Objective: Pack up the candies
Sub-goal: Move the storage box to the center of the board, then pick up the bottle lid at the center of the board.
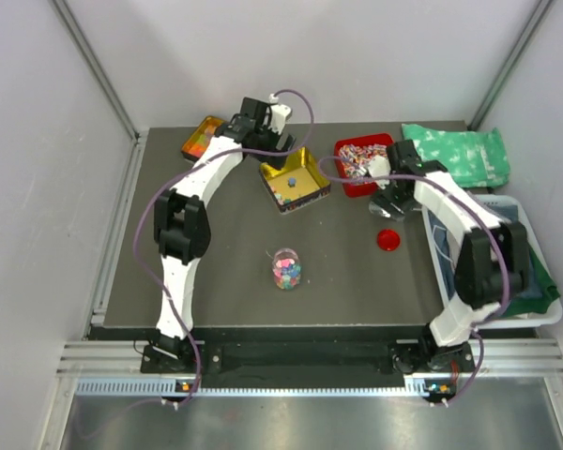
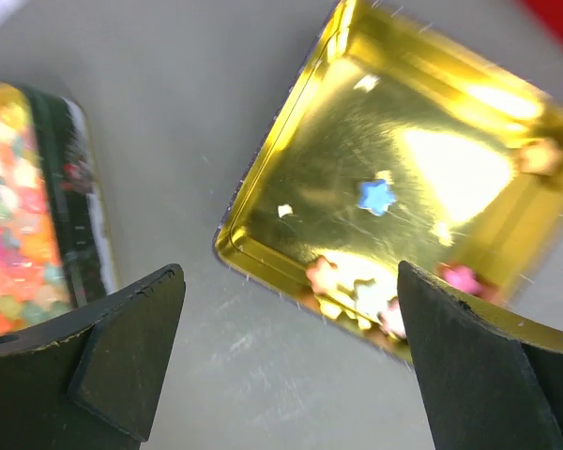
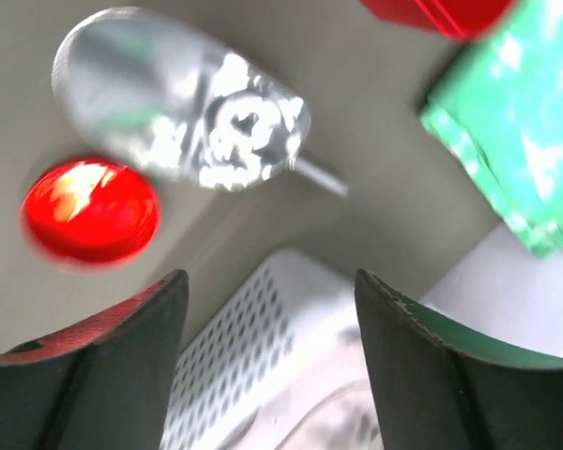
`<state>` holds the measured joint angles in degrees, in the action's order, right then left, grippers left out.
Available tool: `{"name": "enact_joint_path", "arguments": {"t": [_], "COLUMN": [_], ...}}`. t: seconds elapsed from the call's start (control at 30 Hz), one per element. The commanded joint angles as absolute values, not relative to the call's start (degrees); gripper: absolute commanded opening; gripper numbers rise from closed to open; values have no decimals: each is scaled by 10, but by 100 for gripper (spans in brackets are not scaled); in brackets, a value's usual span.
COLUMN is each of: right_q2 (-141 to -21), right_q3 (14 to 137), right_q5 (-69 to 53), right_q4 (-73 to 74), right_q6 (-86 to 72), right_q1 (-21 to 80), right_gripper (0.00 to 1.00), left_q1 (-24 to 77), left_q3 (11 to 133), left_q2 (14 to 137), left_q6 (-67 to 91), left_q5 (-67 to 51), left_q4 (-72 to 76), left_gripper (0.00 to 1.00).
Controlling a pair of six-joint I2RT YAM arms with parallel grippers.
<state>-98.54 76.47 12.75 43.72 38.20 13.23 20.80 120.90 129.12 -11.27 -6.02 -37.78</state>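
Observation:
A clear jar (image 1: 286,270) with small mixed-colour candies stands mid-table. A gold tin (image 1: 296,178) holds a few more; in the left wrist view the gold tin (image 2: 403,159) shows a blue candy (image 2: 376,196) and pink ones near its near rim. My left gripper (image 1: 258,141) is open and empty over the bare table (image 2: 286,375) between the gold tin and a dark-walled tin of sweets (image 2: 19,216). My right gripper (image 1: 387,192) is open and empty (image 3: 267,366), above a silver scoop (image 3: 178,108) and a red lid (image 3: 89,211).
An orange tin (image 1: 202,138) lies at the back left. A red tray (image 1: 361,161) of striped sweets and a green bag (image 1: 455,155) lie at the back right. A white basket (image 1: 530,314) stands along the right edge. The red lid (image 1: 388,240) lies on the table.

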Motion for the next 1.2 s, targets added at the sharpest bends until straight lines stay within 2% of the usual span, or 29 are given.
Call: {"name": "enact_joint_path", "arguments": {"t": [0.0,0.07,0.1,0.17,0.2,0.3,0.5,0.67,0.83,0.87,1.0,1.17], "right_q2": [-866,-828,-822,-822,-830,-862,-928,-960,-971,-969,-953,-903], "right_q3": [685,642,603,578,566,561,574,561,547,548,562,601], "right_q5": [70,72,75,71,71,70,65,84,99,98,64,-56], "right_q4": [470,448,436,410,403,376,327,302,288,288,323,395], "right_q6": [361,364,364,360,359,346,315,321,320,319,307,295], "right_q1": [164,200,209,225,226,229,230,243,252,252,254,254], "right_gripper": [67,65,59,55,49,47,39,34,3,0,0,0], "left_q1": [207,204,203,200,200,199,184,171,171,171,171,171], "left_q3": [1201,1180,1167,1116,1076,981,775,749,761,760,749,728], "left_q2": [1191,1147,1130,1073,1053,977,839,815,810,810,796,771], "left_q6": [-125,-134,-136,-149,-155,-171,-174,-166,-156,-156,-158,-204], "left_q5": [-108,-106,-102,-100,-102,-106,-92,-106,-110,-111,-133,-203], "left_q4": [-397,-415,-417,-425,-431,-442,-368,-365,-359,-356,-341,-332], "left_gripper": [99,99,99,99,99,99,99,99,99,99,99,99]}}
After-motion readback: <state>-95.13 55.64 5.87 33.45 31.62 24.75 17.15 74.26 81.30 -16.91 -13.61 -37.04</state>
